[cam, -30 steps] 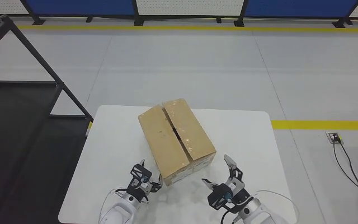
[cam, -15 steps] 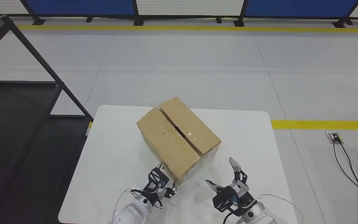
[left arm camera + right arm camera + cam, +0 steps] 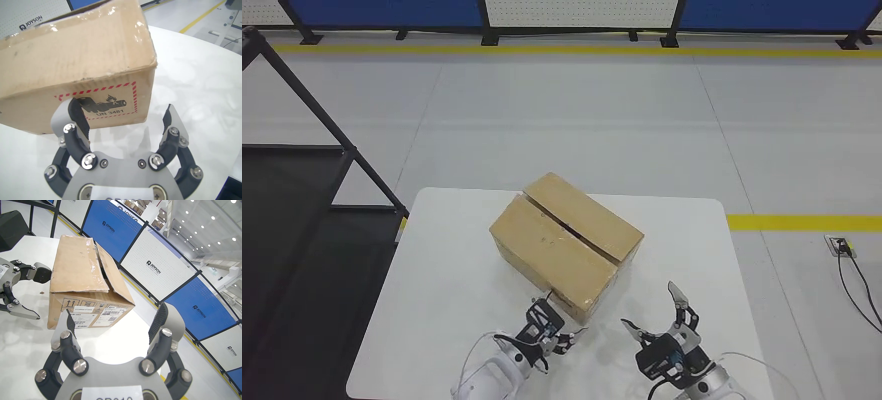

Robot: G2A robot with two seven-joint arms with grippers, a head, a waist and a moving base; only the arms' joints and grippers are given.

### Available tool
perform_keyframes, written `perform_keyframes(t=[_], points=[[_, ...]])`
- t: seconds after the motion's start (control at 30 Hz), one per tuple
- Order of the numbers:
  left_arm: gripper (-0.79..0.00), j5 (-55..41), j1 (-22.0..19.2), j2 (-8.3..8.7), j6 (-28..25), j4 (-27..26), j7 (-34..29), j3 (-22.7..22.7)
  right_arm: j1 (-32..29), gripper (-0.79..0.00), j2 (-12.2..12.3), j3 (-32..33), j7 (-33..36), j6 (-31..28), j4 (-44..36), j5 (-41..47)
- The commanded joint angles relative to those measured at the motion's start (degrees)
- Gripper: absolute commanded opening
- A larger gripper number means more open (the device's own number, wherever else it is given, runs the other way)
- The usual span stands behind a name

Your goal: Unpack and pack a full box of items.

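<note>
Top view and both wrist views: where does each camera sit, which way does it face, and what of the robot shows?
Top view: above the arms, looking down on the table and box; left pincer and right pincer show, both open.
Left wrist view: on the left wrist, facing the box's near end; own pincer shows.
Right wrist view: on the right wrist, facing another side of the box and wall panels beyond; own pincer, left pincer farther off.
Shared: the box, in all three.
</note>
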Motion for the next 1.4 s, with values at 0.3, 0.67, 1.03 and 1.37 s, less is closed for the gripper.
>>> perform_keyframes(t=[0.3,0.67,1.03,1.37], points=[[0.000,-10.0,13.0,2.96,0.6,-12.7,4.5,-21.0,2.7,0.000,0.0,0.0,1.3,-3.1,-0.3,-0.2],[0.000,-13.4,14.3,3.53,1.5,-11.6,1.8,-27.8,2.9,0.000,-0.2,0.6,4.4,-2.3,-1.5,0.4],[0.000,-17.5,4.1,2.46,7.8,-4.0,-1.1,-24.3,3.5,0.000,-0.2,0.9,4.0,-3.6,-0.9,2.0],[0.000,-24.7,-17.1,1.15,7.4,17.9,-3.7,-21.5,-1.7,0.000,0.0,4.3,1.5,-1.2,-1.7,3.5]])
